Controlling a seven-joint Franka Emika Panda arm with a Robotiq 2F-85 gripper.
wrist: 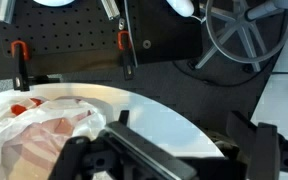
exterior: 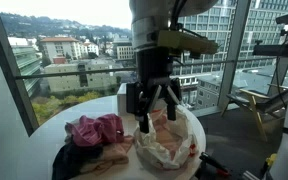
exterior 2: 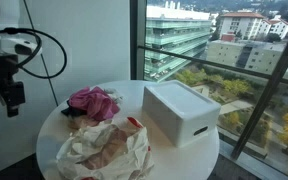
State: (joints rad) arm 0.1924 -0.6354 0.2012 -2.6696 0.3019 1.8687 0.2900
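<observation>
Over one side of the round white table (exterior 2: 132, 92), the gripper (exterior: 156, 108) hangs with its jaws spread wide and nothing between them, clear of everything below. Nearest to it is the crumpled pale bag (exterior: 169, 142), heaped on the table under the fingertips in an exterior view and showing at the left of the wrist view. A pink cloth (exterior 2: 92, 100) lies against the bag, a dark cloth (exterior: 69, 160) beside that, and a white box (exterior 2: 181, 110) stands toward the window.
</observation>
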